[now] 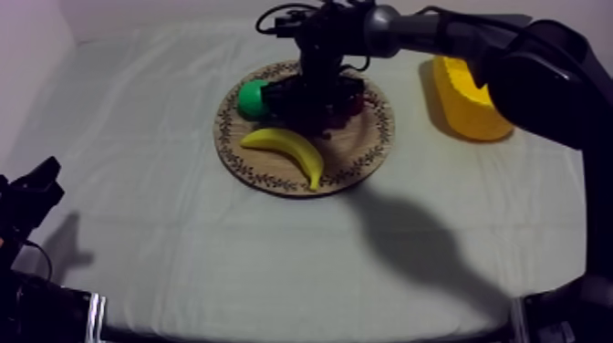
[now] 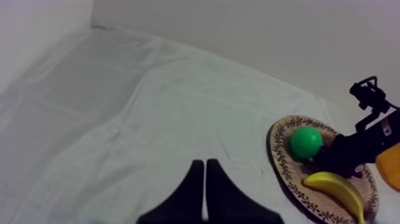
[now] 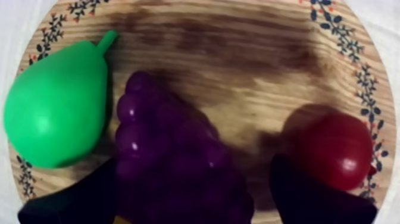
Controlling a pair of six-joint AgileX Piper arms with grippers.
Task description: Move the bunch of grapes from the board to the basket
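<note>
Straddling the bunch of grapes [image 3: 172,155], the right gripper [image 3: 190,170] hangs low over the middle of the wooden board [image 1: 360,150]. Its two black fingers [image 3: 71,199] are spread apart, released, with the purple bunch between them. One finger sits close against the side of the bunch that faces the pear [image 3: 56,107]. The other stands a little off the bunch, toward the small red fruit [image 3: 336,149].

The grapes lie on the board near its middle, not lifted. The green pear lies just beside them at the board's rim. The small red fruit rests on the board at the opposite side, apart from the bunch. The banana [image 1: 292,150] lies on the board too, along the part of the rim nearest the top camera.

The yellow basket [image 1: 465,100] stands off the board on the worktop [image 1: 182,255], near the rim on the side where the right arm reaches in. The left gripper [image 2: 204,164] hangs well away from the board over bare cloth, its fingers clenched together as a narrow wedge on nothing.
</note>
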